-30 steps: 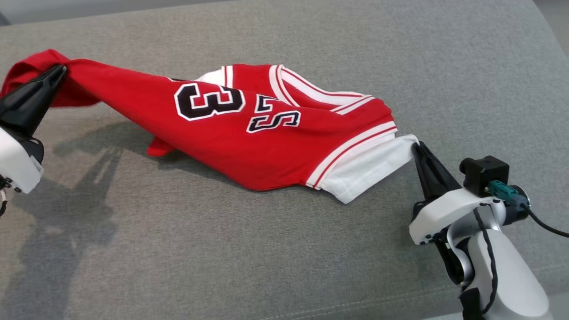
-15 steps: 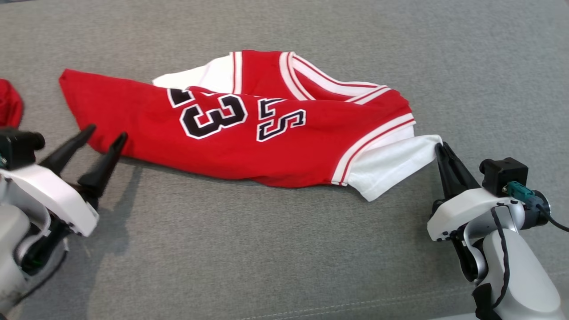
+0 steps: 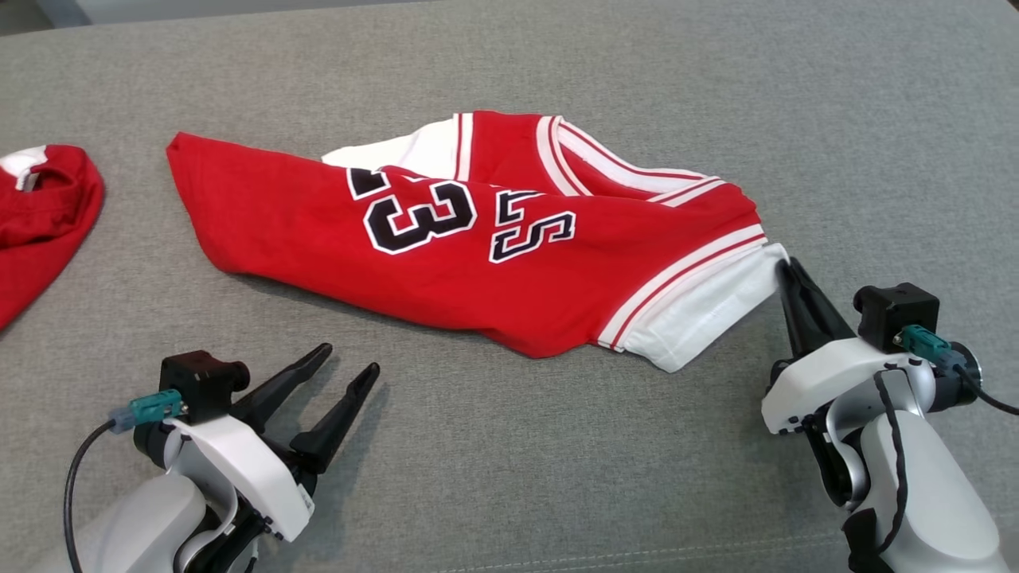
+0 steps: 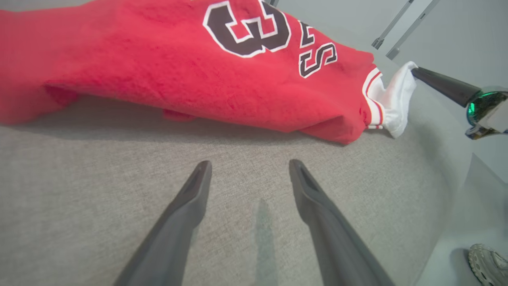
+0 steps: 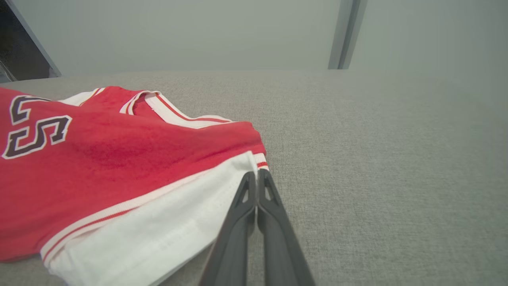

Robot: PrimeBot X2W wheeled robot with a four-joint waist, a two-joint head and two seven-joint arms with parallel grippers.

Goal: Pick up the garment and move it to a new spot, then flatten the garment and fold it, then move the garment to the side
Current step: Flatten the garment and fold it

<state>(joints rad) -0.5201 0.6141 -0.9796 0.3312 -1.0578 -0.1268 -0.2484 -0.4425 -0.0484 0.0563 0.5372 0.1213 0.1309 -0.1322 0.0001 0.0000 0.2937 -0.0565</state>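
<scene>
Grey upholstered surface (image 3: 557,446) carrying a crumpled red jersey (image 3: 302,231) at its middle, showing black "3" and "S", right gripper (image 3: 784,267) pinching its white sleeve (image 3: 700,314), left gripper (image 3: 348,360) hovering nearby, spread wide, empty.

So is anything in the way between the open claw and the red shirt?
Nothing visible. Just bare grey cushion lies between the open left gripper and the near edge of the red jersey.
</scene>
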